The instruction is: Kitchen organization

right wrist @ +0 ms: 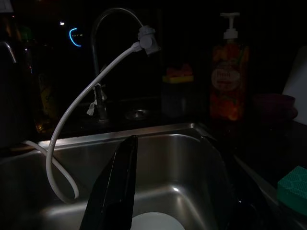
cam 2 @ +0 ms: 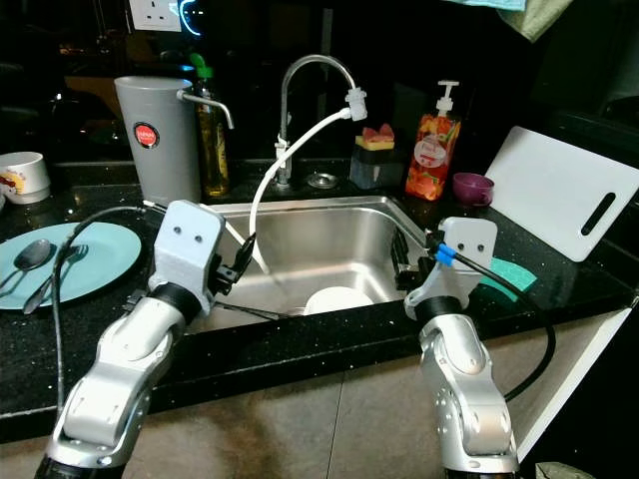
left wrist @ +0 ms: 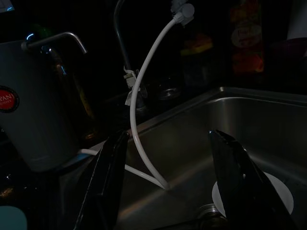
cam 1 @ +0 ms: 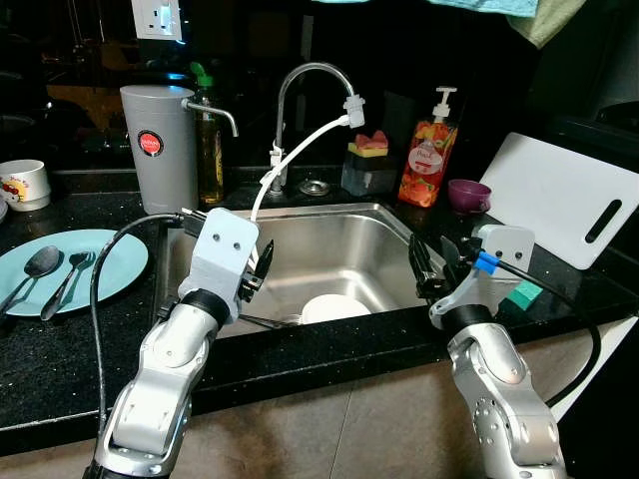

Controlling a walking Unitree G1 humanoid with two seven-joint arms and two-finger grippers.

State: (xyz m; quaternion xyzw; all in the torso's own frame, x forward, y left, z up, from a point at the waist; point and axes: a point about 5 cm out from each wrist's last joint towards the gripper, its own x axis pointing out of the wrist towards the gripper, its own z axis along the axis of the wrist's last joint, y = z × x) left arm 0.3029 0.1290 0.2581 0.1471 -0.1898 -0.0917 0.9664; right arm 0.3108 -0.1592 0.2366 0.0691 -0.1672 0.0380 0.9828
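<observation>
A white plate [cam 1: 334,307] lies flat on the floor of the steel sink [cam 1: 349,244], near the front wall and a little right of the middle. A piece of cutlery [cam 1: 268,321] lies beside it in the basin, its long axis running left to right, one end toward the plate. On the black tabletop [cam 1: 60,349] left of the sink, a light blue plate [cam 1: 110,261] carries a spoon [cam 1: 35,269] and a fork [cam 1: 68,279], both with handles pointing toward the front edge and heads toward the back.

The left pincer [left wrist: 168,187] hangs over the sink's front left corner, its fingers spread wide, holding nothing; the white plate sits below and to its right. The right pincer [right wrist: 180,191] is at the sink's front right rim, fingers apart and empty, with the white plate below and just to its left.

A white hose [cam 1: 295,160] curves from the faucet [cam 1: 310,85] down into the left part of the basin, crossing the space beside the left pincer. The basin's middle and back are open. Behind the sink stand a grey water dispenser [cam 1: 160,145], a soap bottle [cam 1: 427,155], a sponge holder [cam 1: 367,165] and a purple cup [cam 1: 467,195]. A white cutting board [cam 1: 564,195] leans at the right, a green sponge [cam 1: 523,293] lies near the right pincer, and a mug [cam 1: 22,185] stands at far left.
</observation>
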